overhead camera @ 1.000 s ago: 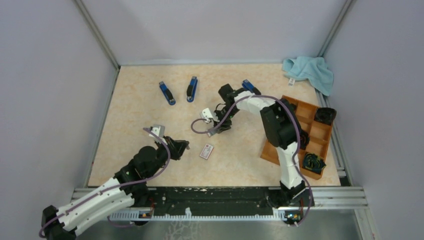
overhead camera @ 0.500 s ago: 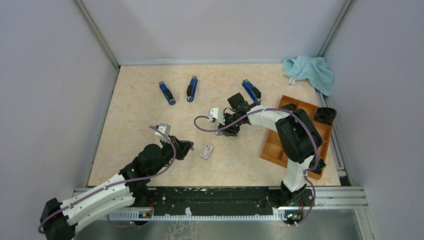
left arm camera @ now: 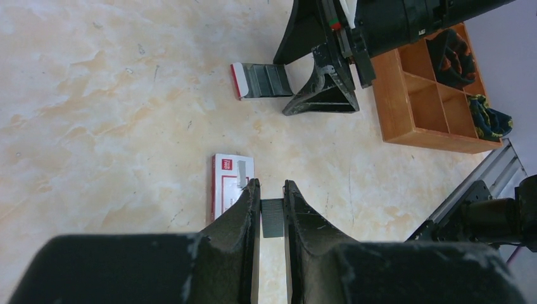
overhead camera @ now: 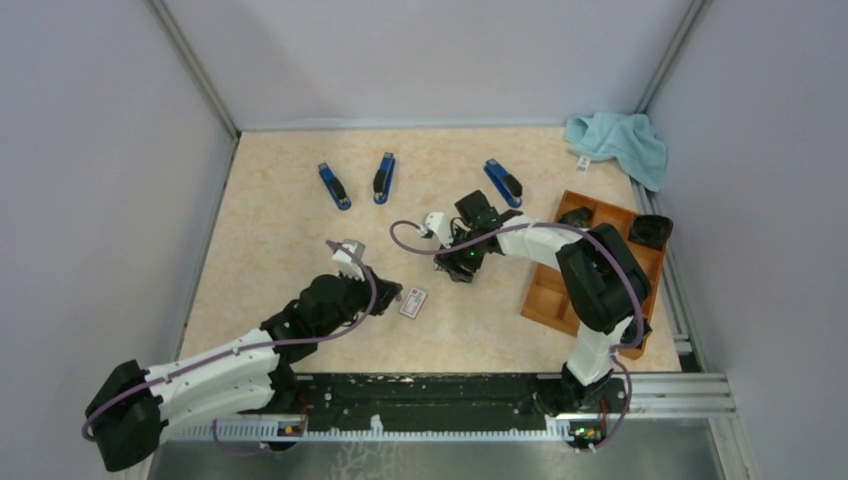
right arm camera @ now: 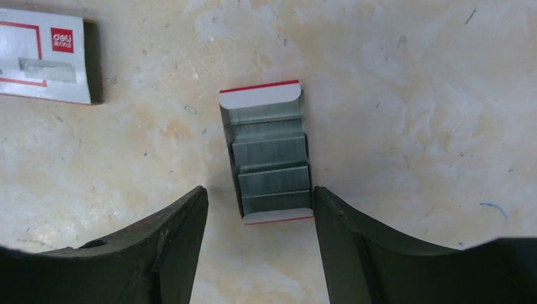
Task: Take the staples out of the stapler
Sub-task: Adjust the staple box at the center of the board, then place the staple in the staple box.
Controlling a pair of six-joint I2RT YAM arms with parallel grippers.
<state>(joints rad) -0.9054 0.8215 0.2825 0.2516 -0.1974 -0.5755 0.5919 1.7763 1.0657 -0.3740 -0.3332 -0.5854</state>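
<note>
- Grey staples point(left arm camera: 272, 218), a light strip likely to snap at its joins, sit clenched by the flat sides in the left jaws.
- Right jaws hang released over a tray point(right arm camera: 259, 96) of more strips.

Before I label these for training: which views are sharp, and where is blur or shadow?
Right wrist: staples in the open tray crisp, right gripper dark. Left wrist: left gripper blurred, staple strip and white box sharp. Top external: evenly lit.

staples point(right arm camera: 272, 180): grey | box point(left arm camera: 225, 190): white, red label | table point(overhead camera: 280, 200): beige marbled | cloth point(overhead camera: 620, 140): light blue
</note>
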